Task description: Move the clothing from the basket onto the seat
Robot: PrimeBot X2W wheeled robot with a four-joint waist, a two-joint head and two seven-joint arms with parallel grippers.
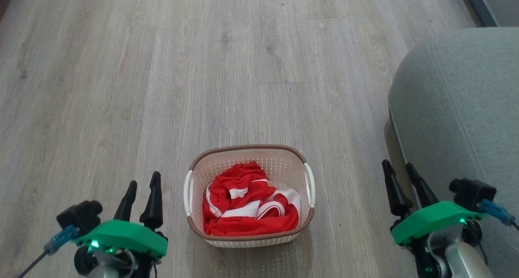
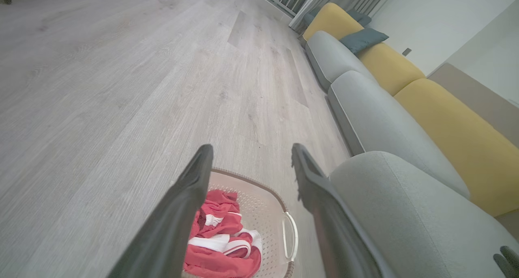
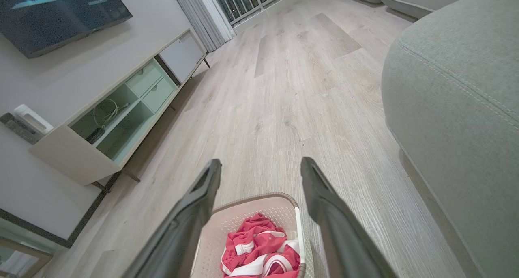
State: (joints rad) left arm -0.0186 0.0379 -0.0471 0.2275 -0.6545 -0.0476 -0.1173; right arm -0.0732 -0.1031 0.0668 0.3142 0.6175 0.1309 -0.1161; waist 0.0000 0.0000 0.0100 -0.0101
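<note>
The red-and-white clothing (image 1: 243, 205) lies heaped in the basket (image 1: 247, 147), which stands on the floor (image 1: 202, 67) at 6 o'clock in the head view, with the seat (image 1: 458, 107) rising at the basket's 2 o'clock, near it but apart. The left tool (image 1: 143, 179) at the basket's 8 o'clock and the right tool (image 1: 397, 164) at its 3 o'clock, against the seat's edge, both hang empty with fingers spread wide, a flanking stance that seems meant to let either arm reach in. Nothing is yet lifted, so the task appears to be at its start.
</note>
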